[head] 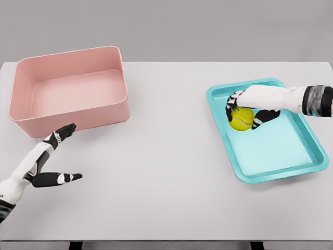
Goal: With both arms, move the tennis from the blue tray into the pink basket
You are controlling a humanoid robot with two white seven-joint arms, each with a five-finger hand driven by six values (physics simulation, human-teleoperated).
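On the white table (166,172), the pink basket (70,88) sits at the far left and the blue tray (291,161) lies angled at the right, well apart from it. Inside the tray's upper end, the right hand (250,109) has its fingers curled around the yellow tennis ball (241,118). The left hand (52,161) hovers just beside the basket's front wall, fingers spread, holding nothing.

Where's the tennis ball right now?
In the head view the tennis ball sits at the right, in the blue tray's far-left part, with the right hand closed around it.
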